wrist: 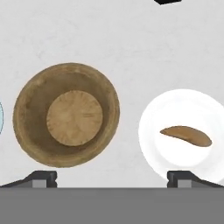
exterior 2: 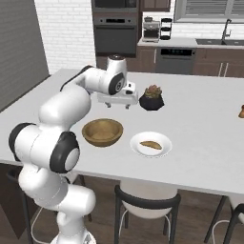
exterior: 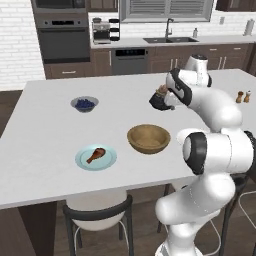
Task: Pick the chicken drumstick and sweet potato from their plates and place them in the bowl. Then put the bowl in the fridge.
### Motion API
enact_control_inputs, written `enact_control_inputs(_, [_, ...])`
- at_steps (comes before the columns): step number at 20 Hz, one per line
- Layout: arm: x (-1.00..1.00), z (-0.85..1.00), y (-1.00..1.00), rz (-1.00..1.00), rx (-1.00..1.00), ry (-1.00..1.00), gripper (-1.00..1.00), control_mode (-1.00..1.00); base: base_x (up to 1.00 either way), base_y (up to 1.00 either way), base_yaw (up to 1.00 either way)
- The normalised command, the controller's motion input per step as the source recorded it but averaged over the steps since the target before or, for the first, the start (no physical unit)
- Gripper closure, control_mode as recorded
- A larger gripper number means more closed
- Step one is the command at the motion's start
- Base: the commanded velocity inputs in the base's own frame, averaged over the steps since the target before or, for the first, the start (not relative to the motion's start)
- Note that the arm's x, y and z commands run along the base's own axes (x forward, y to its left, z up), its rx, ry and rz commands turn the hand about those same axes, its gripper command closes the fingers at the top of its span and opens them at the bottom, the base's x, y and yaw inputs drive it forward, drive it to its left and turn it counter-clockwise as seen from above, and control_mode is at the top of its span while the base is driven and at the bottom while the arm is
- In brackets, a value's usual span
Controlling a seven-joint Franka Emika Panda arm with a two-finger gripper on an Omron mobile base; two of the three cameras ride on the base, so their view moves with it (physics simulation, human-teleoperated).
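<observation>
Gripper [exterior 2: 118, 103] hangs above the counter [exterior: 45, 150], fingers spread wide, holding nothing; in the hand view its fingertips [wrist: 43, 178] stand far apart at the lower edge. Wooden bowl [wrist: 66, 114], empty, sits toward 10 o'clock from the point between the tips. White plate [wrist: 183, 133] lies toward 2 o'clock, near the bowl but apart; sweet potato [wrist: 187, 135] rests on it. In the left base view, the blue plate [exterior: 96, 158] with drumstick [exterior: 95, 154] sits at 8 o'clock of the bowl. Small bowl of what looks like blueberries [exterior: 84, 104] lies farther back. Black plant pot [exterior 2: 151, 98] stands just beside the gripper.
</observation>
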Motion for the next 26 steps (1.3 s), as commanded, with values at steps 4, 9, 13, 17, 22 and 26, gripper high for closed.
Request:
enact_control_inputs(4, [0.62, -0.51, -0.99, 0.26, -0.06, 0.23, -1.0, -1.0, 0.0, 0.0, 0.0])
enact_control_inputs(9, [0.18, -0.61, -0.75, 0.38, -0.13, 0.19, -1.0, -1.0, 0.0, 0.0, 0.0])
enact_control_inputs(13, [0.0, -0.84, -0.26, 0.29, -0.26, 0.02, -1.0, -1.0, 0.0, 0.0, 0.0])
enact_control_inputs(17, [0.0, -0.78, -0.13, 0.16, -0.16, -0.02, -1.0, -1.0, 0.0, 0.0, 0.0])
enact_control_inputs(22, [0.0, -0.48, -0.15, 0.13, 0.0, -0.03, -1.0, -1.0, 0.0, 0.0, 0.0])
enact_control_inputs(26, [0.0, -0.26, -0.27, 0.13, 0.15, 0.0, -1.0, -1.0, 0.0, 0.0, 0.0])
